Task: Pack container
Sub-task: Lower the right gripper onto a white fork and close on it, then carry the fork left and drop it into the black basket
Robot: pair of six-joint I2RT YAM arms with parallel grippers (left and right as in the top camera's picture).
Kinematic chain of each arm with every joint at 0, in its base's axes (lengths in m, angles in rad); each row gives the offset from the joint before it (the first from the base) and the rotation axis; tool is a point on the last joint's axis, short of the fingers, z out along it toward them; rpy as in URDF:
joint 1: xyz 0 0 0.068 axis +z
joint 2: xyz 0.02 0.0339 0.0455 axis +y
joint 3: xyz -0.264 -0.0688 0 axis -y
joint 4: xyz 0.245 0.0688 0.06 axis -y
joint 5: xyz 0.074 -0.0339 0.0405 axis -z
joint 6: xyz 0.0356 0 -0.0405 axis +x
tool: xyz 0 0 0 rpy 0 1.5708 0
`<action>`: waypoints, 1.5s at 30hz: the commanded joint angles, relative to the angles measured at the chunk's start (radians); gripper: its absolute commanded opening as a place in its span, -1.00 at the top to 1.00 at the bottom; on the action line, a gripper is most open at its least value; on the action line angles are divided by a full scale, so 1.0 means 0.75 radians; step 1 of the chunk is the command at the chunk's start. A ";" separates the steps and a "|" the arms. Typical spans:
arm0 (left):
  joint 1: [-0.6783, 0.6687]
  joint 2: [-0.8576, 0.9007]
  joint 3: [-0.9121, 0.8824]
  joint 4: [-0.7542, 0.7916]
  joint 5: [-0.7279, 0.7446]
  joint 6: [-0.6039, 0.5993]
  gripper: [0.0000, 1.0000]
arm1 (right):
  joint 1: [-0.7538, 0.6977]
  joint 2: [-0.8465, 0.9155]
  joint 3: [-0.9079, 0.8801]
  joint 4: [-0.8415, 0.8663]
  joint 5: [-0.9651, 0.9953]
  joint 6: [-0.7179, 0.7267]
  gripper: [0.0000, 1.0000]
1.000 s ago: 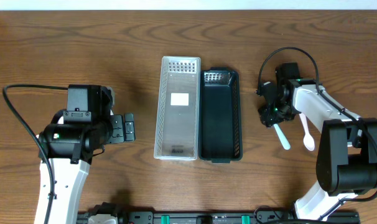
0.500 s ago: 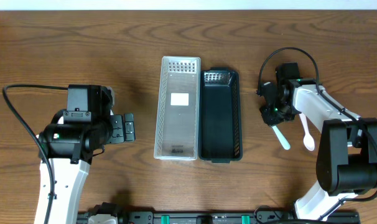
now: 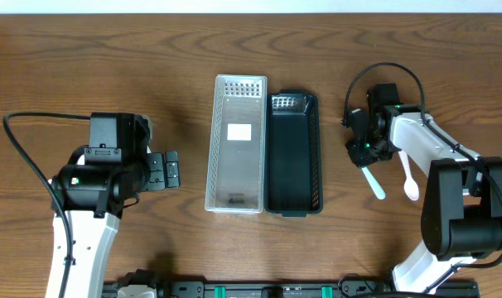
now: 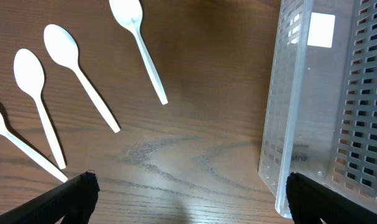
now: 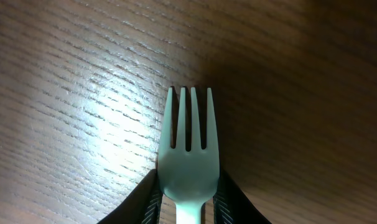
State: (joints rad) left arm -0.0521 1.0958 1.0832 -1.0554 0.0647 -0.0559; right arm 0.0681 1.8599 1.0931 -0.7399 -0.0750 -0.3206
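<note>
clear container (image 3: 236, 142): on the table (image 3: 110, 58), long axis running away from the robot, white label on its floor.
black container (image 3: 294, 153): touching the clear container's right side, parallel to it.
left gripper (image 3: 170, 171): left of the clear container, apart from it; fingers spread wide, holding nothing.
white spoons (image 4: 79, 74): four, on the wood left of the clear container; not seen from overhead, possibly under the arm.
right gripper (image 3: 360, 151): right of the clear container, beyond the black one; fingers pinching the fork.
fork (image 5: 188, 168): pale plastic, neck clamped, tines over bare wood.
lone spoon (image 3: 408, 178): farther right again, just beside the fork's handle.
</note>
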 commanded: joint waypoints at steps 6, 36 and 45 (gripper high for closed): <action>0.008 -0.007 0.016 -0.008 -0.002 -0.012 -0.96 | -0.003 0.054 0.115 -0.158 -0.011 0.274 0.97; 0.008 -0.007 0.016 -0.008 -0.002 -0.013 -0.96 | 0.645 -0.023 0.613 -0.492 0.150 1.266 0.97; 0.008 -0.007 0.016 -0.008 -0.002 -0.013 -0.96 | 0.661 0.057 0.566 -0.424 0.150 1.160 0.43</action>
State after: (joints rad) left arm -0.0521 1.0958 1.0832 -1.0561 0.0647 -0.0559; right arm 0.5518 1.9102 1.5116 -1.0687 0.0185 0.5945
